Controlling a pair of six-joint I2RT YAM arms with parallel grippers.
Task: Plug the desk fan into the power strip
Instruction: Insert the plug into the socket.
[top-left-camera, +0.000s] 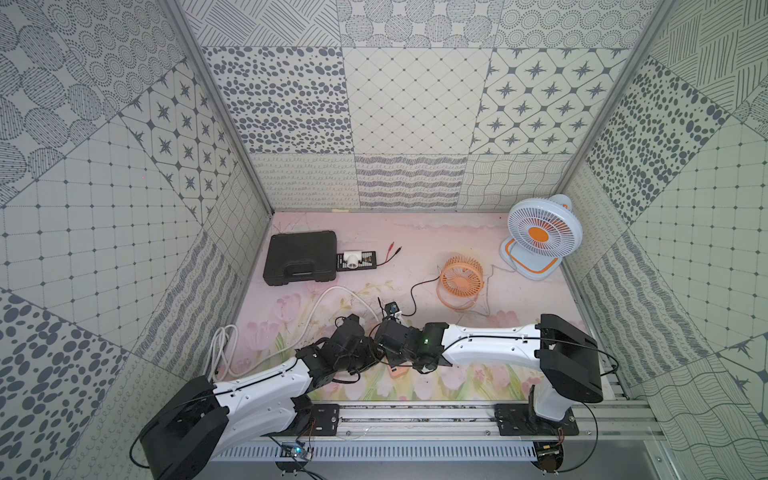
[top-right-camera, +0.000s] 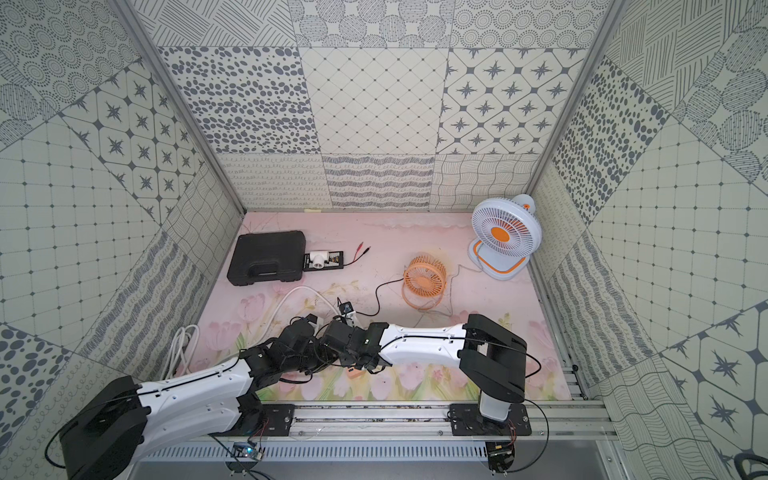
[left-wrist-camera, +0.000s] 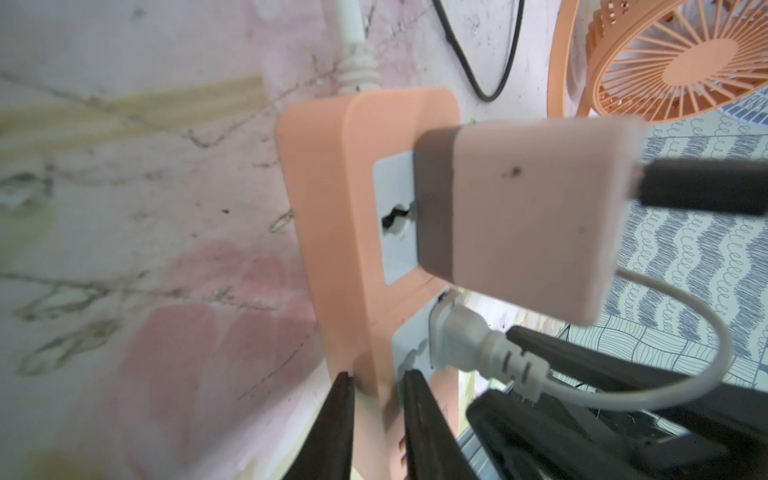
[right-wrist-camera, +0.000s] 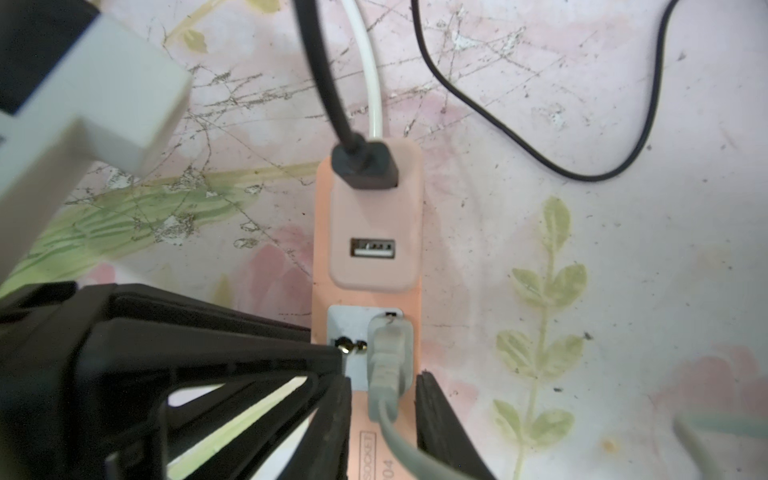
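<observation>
- Power strip (left-wrist-camera: 324, 208): peach-orange body, white socket faces, thick white cord.
- Adapter (left-wrist-camera: 519, 216): pale pink, with a black cable.
- Plug (left-wrist-camera: 461, 336): white, on a thin white lead.
- Small fan (top-left-camera: 461, 279): orange all over.
- Large fan (top-left-camera: 528, 216), at the surface's far right corner: pale blue-white grille, orange hub, orange-trimmed base.
- Case (top-left-camera: 300, 257), near the far left corner: black.
- Surface (top-left-camera: 436, 237): pink, printed with tulips and green leaves.
- Walls (top-left-camera: 415, 104): off-white patchwork of grey dots, stars, grids and waves.
</observation>
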